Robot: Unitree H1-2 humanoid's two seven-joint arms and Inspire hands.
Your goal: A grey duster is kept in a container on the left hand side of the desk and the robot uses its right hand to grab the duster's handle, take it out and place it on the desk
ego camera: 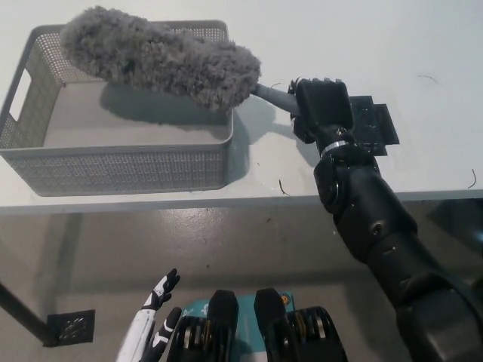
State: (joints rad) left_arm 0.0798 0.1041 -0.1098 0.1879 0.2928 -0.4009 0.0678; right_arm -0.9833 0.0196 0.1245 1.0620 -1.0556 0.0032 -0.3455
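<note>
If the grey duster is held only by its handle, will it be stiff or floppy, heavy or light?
Probably stiff: the duster juts straight over the basket though the right hand grips only its handle. Likely light: mostly fluff, carried one-handed while the left hand hangs low. Unlikely to roll, being soft.

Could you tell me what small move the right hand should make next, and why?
Probably swing the duster rightward, off the basket, before lowering it: the right hand is shut on the handle, the duster hangs above the basket's rim, and bare desk lies to the right. The left hand rests low left.
</note>
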